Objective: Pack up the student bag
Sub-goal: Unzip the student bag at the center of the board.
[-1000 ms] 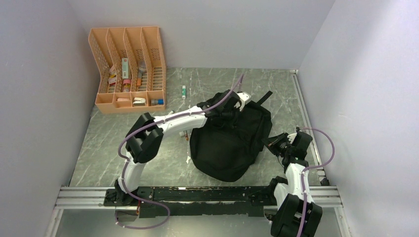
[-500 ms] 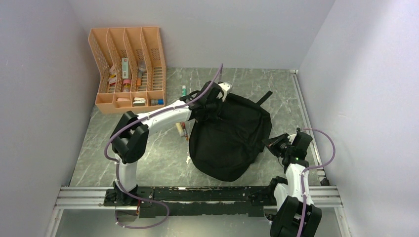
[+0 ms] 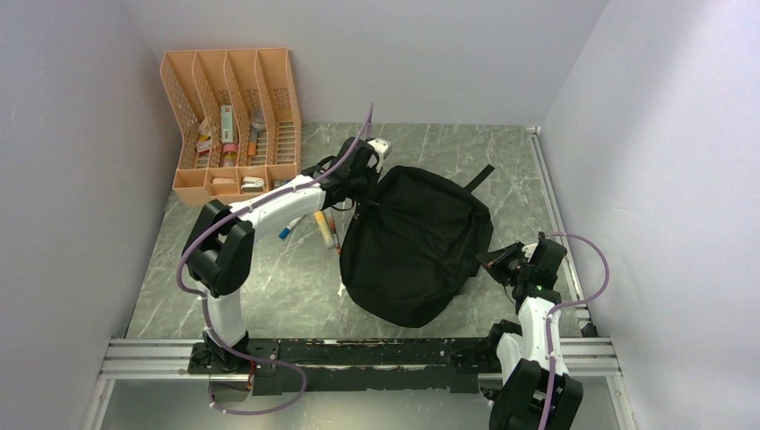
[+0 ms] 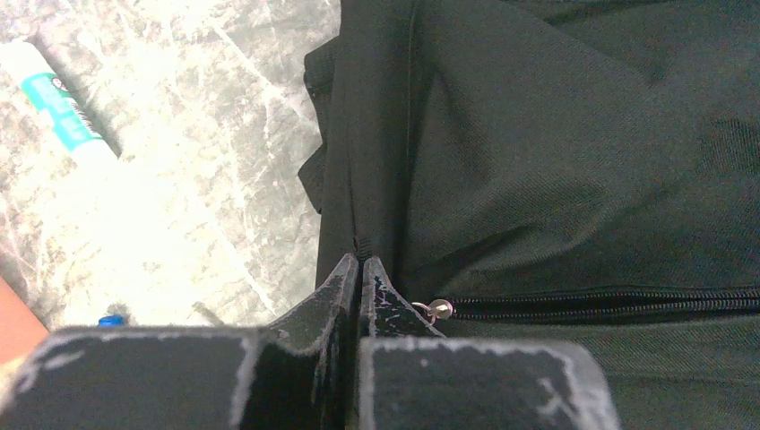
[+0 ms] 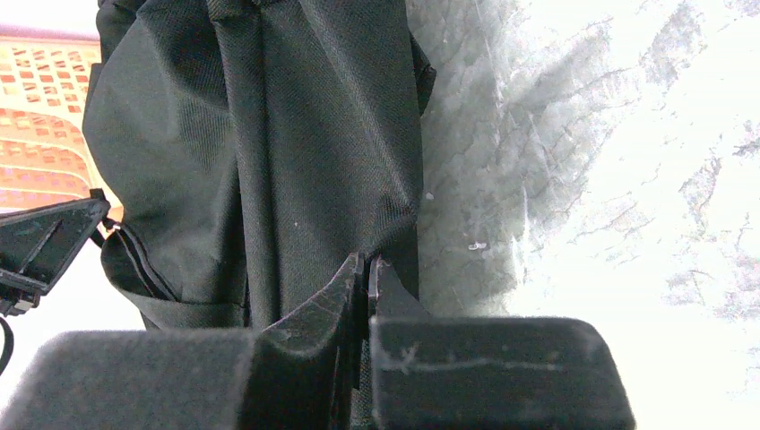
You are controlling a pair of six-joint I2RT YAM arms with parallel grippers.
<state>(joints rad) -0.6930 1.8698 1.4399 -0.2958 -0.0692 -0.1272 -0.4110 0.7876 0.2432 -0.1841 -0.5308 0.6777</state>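
Left tool (image 4: 360, 267), mine: fingers pressed flat together, tips set on a seam at the far left corner of the student bag (image 3: 417, 242). Whether any cloth or tab is caught between them I cannot tell. Just beside its tips: one small metal zipper ring (image 4: 438, 309), at the end of an open zipper line (image 4: 618, 303) that runs off to the right in the wrist view. Right tool (image 5: 367, 266), mine: fingers likewise pressed together, pinching a fold of the bag's cloth at its right edge, creases running down into the tips. Student bag: black, rounded, lying flat on the counter (image 3: 260, 296) right of centre, between my two arms, one strap (image 3: 481, 176) trailing toward the far wall. Glue stick (image 4: 56, 109): white with a teal label, lying on the counter near the bag's far left corner. Pens (image 3: 326, 229): a few, loose on the counter just beside the bag's left side, near my left arm. Organiser (image 3: 224, 195): orange mesh, several upright slots, far left corner of the counter, small items inside, well apart from the bag.
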